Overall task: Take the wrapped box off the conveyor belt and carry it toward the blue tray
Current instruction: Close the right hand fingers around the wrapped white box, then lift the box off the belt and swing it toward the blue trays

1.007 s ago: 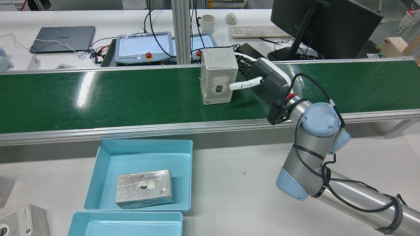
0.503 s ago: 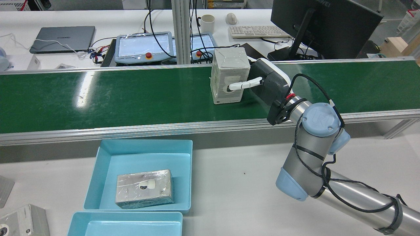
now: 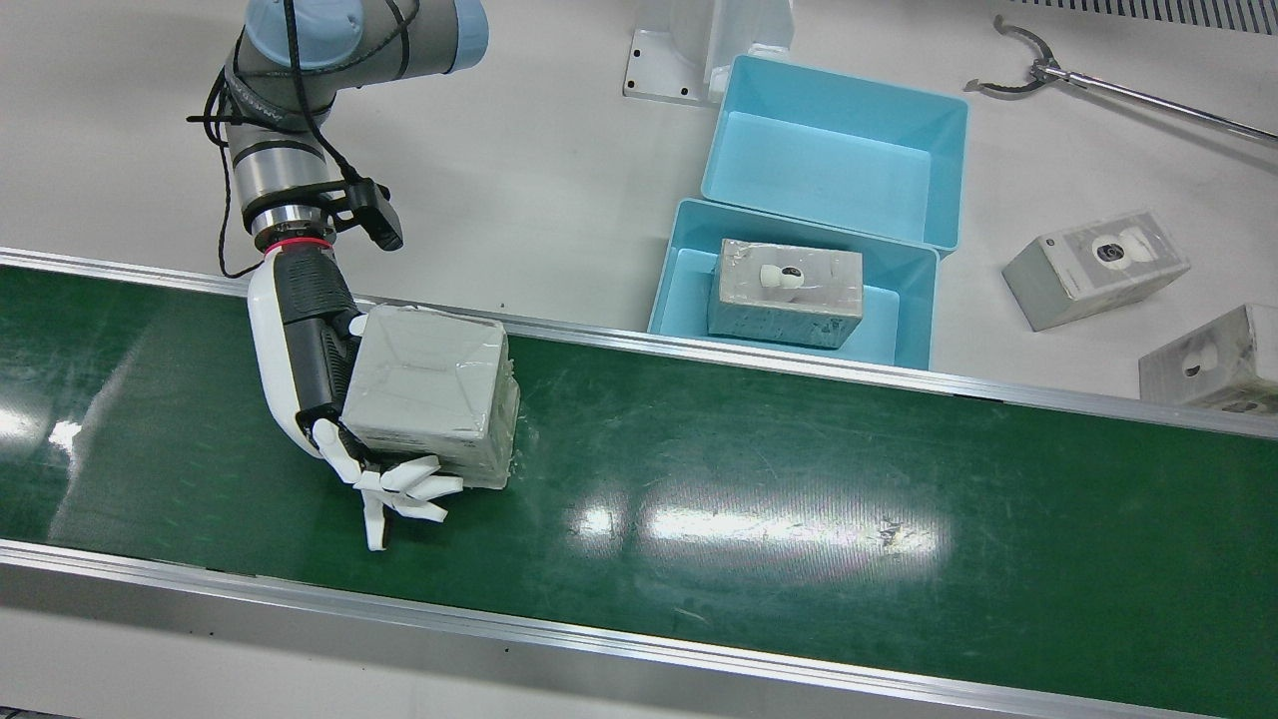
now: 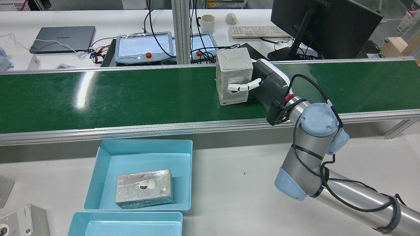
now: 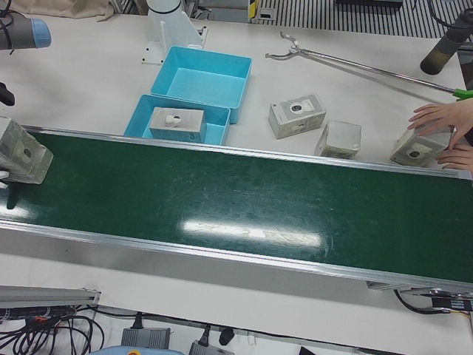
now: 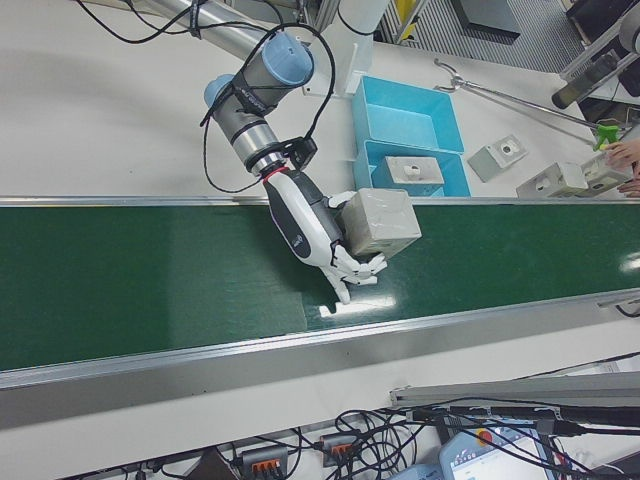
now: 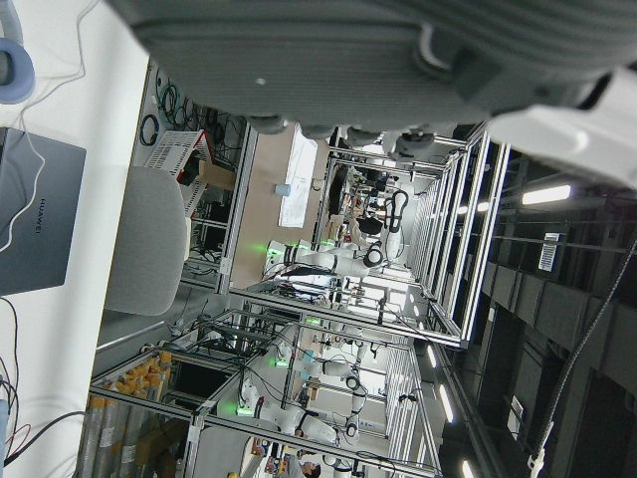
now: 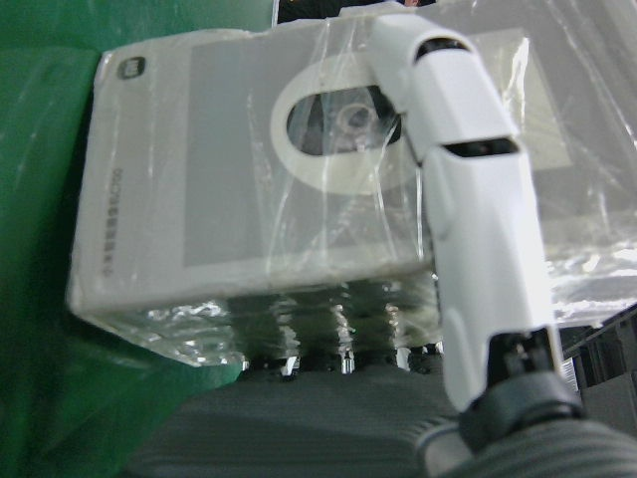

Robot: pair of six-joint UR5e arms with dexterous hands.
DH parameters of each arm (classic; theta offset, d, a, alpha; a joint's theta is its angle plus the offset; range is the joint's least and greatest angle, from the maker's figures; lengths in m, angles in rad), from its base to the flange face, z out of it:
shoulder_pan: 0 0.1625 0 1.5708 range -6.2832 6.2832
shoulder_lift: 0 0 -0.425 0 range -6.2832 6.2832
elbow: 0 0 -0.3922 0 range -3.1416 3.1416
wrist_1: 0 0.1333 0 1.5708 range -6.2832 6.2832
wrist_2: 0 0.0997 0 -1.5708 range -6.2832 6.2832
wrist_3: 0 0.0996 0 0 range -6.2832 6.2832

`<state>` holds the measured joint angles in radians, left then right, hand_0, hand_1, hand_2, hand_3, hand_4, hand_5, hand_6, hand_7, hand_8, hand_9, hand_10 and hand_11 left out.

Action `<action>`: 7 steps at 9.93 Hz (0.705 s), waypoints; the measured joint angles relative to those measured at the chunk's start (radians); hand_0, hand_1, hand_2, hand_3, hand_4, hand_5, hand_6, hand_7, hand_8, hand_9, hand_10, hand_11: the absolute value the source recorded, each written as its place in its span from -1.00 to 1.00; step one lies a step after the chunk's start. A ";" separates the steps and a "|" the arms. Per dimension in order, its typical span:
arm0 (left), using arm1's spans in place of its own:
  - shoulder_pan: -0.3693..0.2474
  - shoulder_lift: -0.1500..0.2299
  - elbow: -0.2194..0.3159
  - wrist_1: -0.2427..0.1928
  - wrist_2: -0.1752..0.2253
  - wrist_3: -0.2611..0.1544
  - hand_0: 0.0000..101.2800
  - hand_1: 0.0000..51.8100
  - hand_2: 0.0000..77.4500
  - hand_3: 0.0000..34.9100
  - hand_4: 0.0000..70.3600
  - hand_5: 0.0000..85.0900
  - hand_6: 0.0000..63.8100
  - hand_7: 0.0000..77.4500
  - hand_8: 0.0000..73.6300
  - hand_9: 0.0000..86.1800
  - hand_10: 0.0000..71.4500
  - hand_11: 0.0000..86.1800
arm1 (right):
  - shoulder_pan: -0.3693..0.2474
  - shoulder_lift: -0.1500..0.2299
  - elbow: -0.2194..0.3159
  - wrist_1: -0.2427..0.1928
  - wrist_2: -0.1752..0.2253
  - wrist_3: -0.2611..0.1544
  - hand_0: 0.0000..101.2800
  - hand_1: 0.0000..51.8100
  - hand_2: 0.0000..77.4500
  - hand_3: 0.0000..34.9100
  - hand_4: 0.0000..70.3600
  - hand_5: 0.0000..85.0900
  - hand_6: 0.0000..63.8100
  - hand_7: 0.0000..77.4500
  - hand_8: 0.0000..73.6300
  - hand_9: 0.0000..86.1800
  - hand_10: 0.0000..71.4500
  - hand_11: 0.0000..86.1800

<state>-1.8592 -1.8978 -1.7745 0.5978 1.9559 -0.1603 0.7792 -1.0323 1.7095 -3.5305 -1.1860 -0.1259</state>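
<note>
Clear plastic film over a grey-white carton: wrapped box (image 4: 234, 76) upright on the green conveyor belt (image 4: 115, 95), just right of centre in the rear view, left of centre in the front view (image 3: 431, 394). Being clasped by the right hand (image 4: 259, 83), palm pressed flat to one side, a white thumb (image 4: 241, 87) hooked across the printed camera face, other fingers (image 3: 399, 489) still curling round the far side at the box's lower edge. Grip still closing in the right hand view (image 8: 269, 199), thumb lying over the round window. Still resting on the belt or just off it: cannot tell.

Left hand (image 7: 398, 60) aimed away from the table in its own view; spread or closed, cannot tell.

Blue tray (image 4: 108, 177) well apart, lower left of the rear view, already holding another wrapped box (image 4: 144, 188).

Likely risks: glossy film sliding under smooth fingers and letting the tall carton twist or drop during the lift; bottom edge catching on the belt's aluminium rail (image 4: 131, 131) if carried across too low.
</note>
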 joint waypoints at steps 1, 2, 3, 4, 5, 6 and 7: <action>0.000 0.000 0.000 0.000 0.000 0.000 -1.00 -1.00 -0.97 -1.00 -1.00 -0.97 -0.98 -0.99 -0.99 -1.00 -0.98 -0.99 | 0.000 0.011 -0.003 -0.006 -0.002 0.000 0.11 -0.26 -0.21 -1.00 -0.57 0.08 -0.20 -0.25 -0.30 -0.23 -0.54 -0.96; 0.000 0.000 0.000 0.000 0.000 0.000 -1.00 -1.00 -0.99 -1.00 -1.00 -0.97 -0.98 -0.99 -0.99 -0.99 -1.00 -0.99 | 0.005 0.025 0.000 -0.017 -0.004 0.000 0.13 -0.39 -0.16 -1.00 -0.50 0.13 -0.11 -0.24 -0.17 -0.16 -0.39 -0.76; 0.000 0.000 0.000 0.000 0.000 0.000 -1.00 -1.00 -0.97 -1.00 -1.00 -0.97 -0.98 -0.99 -0.99 -1.00 -0.98 -0.99 | 0.011 0.042 0.009 -0.033 -0.014 0.002 0.13 -0.39 -0.16 -1.00 -0.50 0.13 -0.11 -0.24 -0.17 -0.16 -0.39 -0.76; 0.000 0.000 0.000 0.000 0.000 0.000 -1.00 -1.00 -0.99 -1.00 -1.00 -0.97 -0.98 -0.99 -0.99 -1.00 -0.98 -0.99 | 0.015 0.069 0.027 -0.058 -0.037 0.004 0.14 -0.47 -0.13 -1.00 -0.47 0.15 -0.04 -0.24 -0.11 -0.15 -0.28 -0.60; 0.000 0.000 0.000 0.000 0.000 0.000 -1.00 -1.00 -0.99 -1.00 -1.00 -0.97 -0.98 -0.99 -0.99 -1.00 -0.98 -0.99 | 0.017 0.109 0.043 -0.090 -0.066 0.006 0.14 -0.47 -0.13 -1.00 -0.47 0.15 -0.04 -0.24 -0.11 -0.15 -0.28 -0.60; 0.000 0.000 0.000 0.000 0.000 0.000 -1.00 -1.00 -0.99 -1.00 -1.00 -0.97 -0.98 -0.99 -0.99 -1.00 -0.98 -0.99 | 0.007 0.164 0.051 -0.127 -0.096 0.007 0.13 -0.47 -0.13 -0.98 -0.41 0.23 0.11 -0.21 0.05 -0.11 -0.01 -0.30; 0.000 0.000 0.000 0.000 0.000 0.000 -1.00 -1.00 -0.99 -1.00 -1.00 -0.97 -0.98 -0.99 -0.99 -0.99 -0.98 -0.99 | -0.015 0.222 0.055 -0.167 -0.118 0.008 0.02 -0.47 -0.13 -0.97 -0.22 0.44 0.30 -0.11 0.21 -0.03 0.13 -0.16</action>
<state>-1.8591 -1.8977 -1.7745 0.5978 1.9559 -0.1603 0.7643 -0.8101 1.7643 -3.6972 -1.3044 -0.1182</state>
